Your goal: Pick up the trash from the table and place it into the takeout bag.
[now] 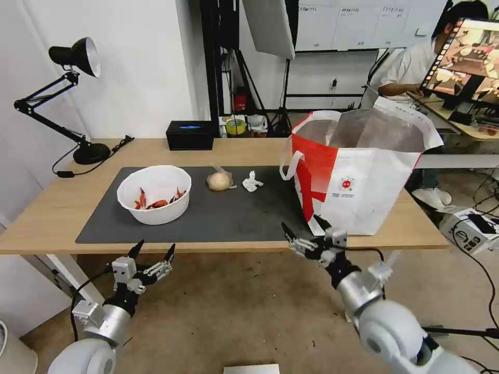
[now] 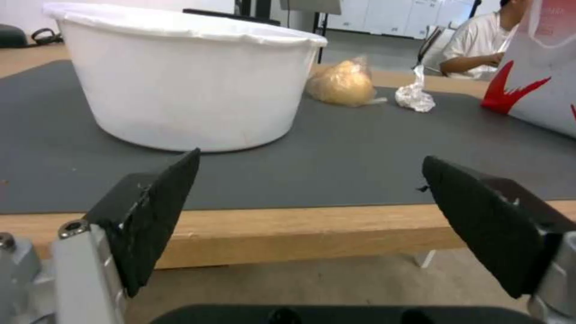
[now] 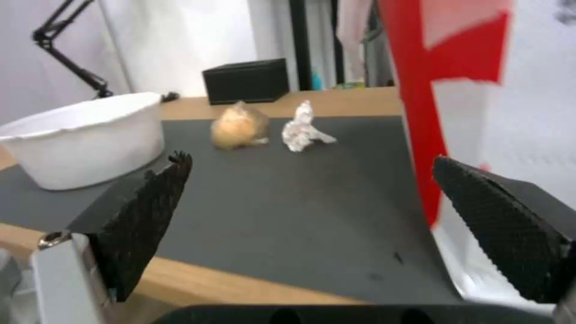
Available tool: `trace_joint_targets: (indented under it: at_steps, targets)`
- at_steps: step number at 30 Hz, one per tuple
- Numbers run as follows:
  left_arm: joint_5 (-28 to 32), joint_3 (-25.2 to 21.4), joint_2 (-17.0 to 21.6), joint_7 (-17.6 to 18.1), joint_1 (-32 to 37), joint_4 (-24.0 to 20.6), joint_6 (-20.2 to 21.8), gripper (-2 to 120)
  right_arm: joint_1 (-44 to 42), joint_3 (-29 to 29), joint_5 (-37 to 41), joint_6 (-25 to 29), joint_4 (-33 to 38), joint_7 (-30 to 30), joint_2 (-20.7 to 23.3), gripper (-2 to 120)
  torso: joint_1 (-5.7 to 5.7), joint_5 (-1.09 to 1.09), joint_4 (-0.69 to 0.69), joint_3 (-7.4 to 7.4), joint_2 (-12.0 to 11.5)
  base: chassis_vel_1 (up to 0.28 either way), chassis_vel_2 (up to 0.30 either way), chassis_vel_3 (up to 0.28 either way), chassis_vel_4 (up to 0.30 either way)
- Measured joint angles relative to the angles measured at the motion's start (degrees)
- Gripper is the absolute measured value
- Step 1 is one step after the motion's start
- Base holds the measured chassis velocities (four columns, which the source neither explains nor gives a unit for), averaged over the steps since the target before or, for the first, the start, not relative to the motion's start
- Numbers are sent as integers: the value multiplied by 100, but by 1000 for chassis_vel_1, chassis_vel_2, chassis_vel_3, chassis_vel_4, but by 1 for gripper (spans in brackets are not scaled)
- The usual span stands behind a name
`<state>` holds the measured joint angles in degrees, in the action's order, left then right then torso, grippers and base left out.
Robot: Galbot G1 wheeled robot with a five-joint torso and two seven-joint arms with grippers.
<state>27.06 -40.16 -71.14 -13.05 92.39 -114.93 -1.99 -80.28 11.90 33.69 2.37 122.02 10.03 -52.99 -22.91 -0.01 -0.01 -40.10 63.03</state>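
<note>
On the table (image 1: 52, 208), a dark grey mat (image 1: 234, 218) holds the trash: a white bowl (image 1: 154, 195) with red crayfish shells, a wrapped beige bun (image 1: 219, 181) and a crumpled tissue (image 1: 251, 181). The takeout bag (image 1: 358, 171) stands open at the mat's right end. My left gripper (image 1: 154, 250) hangs open just off the table's front edge, facing the bowl (image 2: 186, 85). My right gripper (image 1: 300, 224) is open and empty at the front edge, beside the bag's (image 3: 480, 90) near corner. Its wrist view looks across the mat at the bun (image 3: 240, 128) and tissue (image 3: 303, 128).
A black desk lamp (image 1: 73, 104) stands at the table's back left, with a black box (image 1: 190, 135) at the back edge. A person sits at another desk behind the bag. Cables and a device lie on the floor at right.
</note>
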Motion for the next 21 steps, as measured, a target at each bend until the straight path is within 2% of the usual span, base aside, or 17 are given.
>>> trace_joint_targets:
  at_steps: [6, 21]
  targets:
    - [-184, -43, -34, -2, 37, 50, -38, 100, -343, -6, -381, 391, -171, 180, -167, 100, 0, 1, 0, 0, 0, 0, 0, 0, 0]
    - [-325, -92, -81, -16, 139, 91, -104, 100, -379, -128, -522, 424, -230, 220, -296, 100, 0, 0, 1, 0, 0, 0, 0, 0, 0]
